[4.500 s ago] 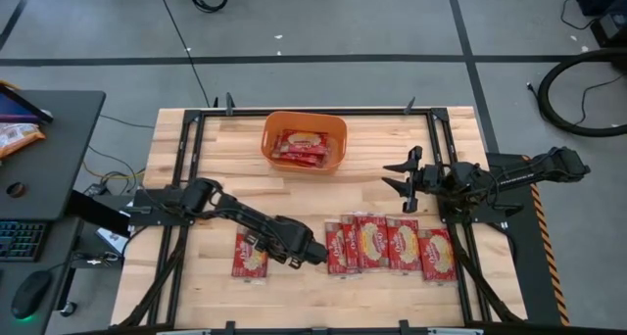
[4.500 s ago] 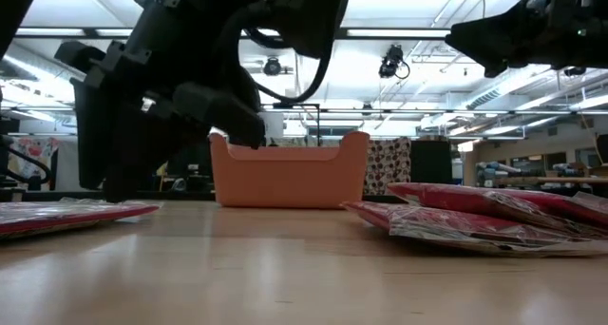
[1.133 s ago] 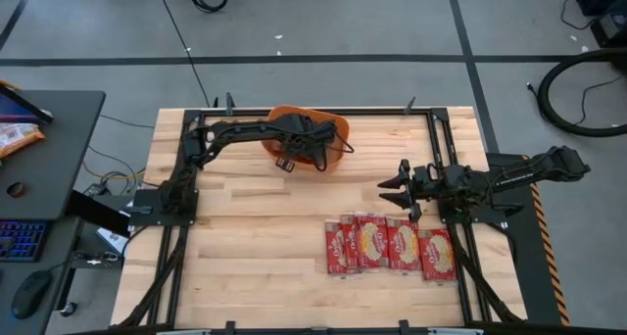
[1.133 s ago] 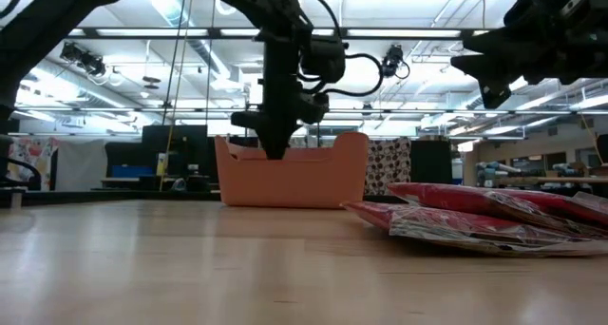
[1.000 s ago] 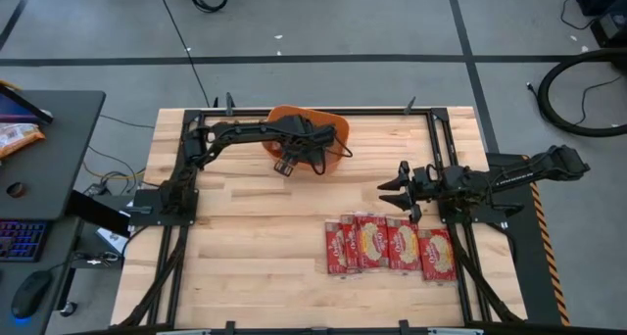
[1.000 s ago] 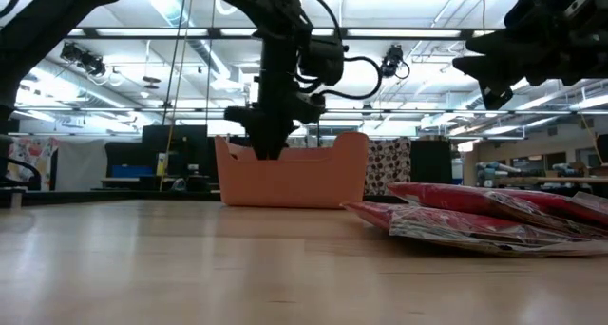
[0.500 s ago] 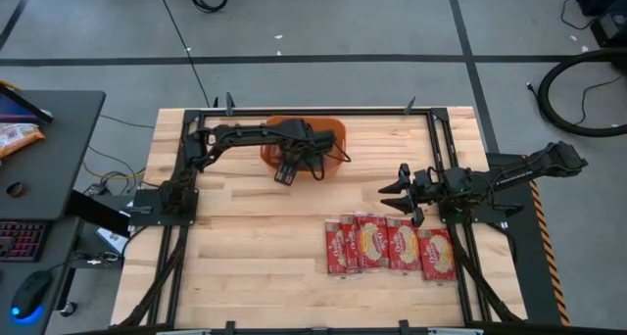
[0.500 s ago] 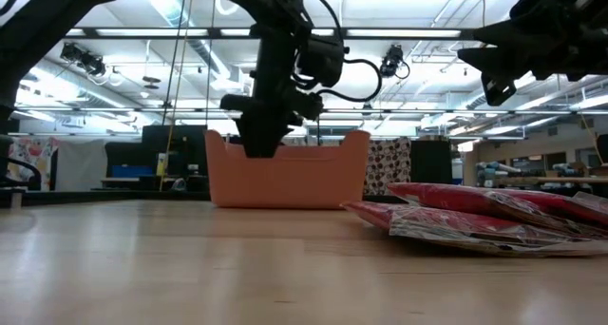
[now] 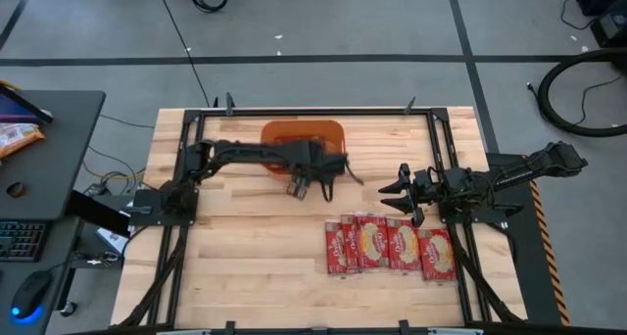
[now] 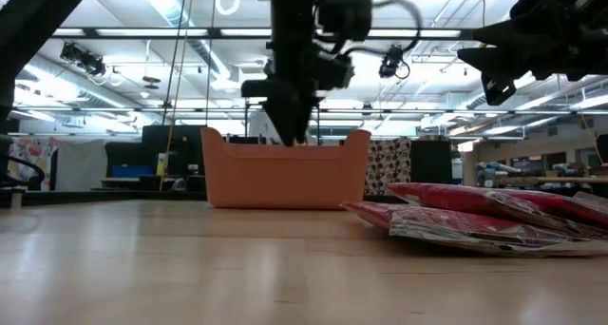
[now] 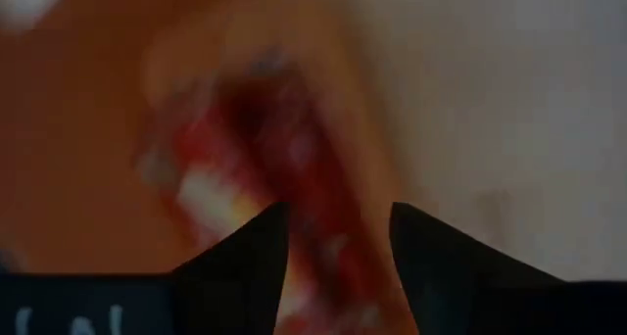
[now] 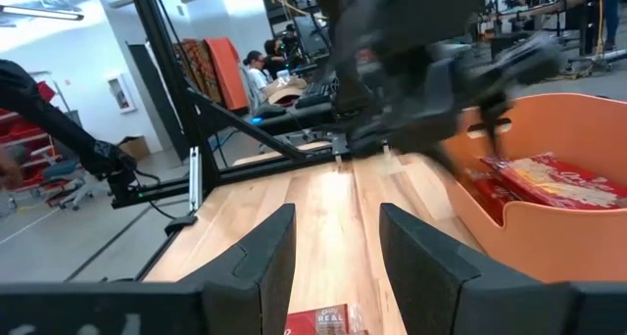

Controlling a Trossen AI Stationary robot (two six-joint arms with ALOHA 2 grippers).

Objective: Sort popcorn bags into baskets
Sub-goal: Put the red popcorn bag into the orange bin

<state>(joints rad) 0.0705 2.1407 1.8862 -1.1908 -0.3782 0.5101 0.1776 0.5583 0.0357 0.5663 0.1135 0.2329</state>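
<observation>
- The orange basket sits at the worktop's far edge, mid-width, with red popcorn bags already lying inside it.
- The left gripper hangs just off the basket's near rim, jaws spread and empty, probably clear of its drop.
- Five more popcorn bags lie side by side toward the near right corner, awaiting pickup.
- The right gripper waits beside that row, jaws spread, holding nothing.
</observation>
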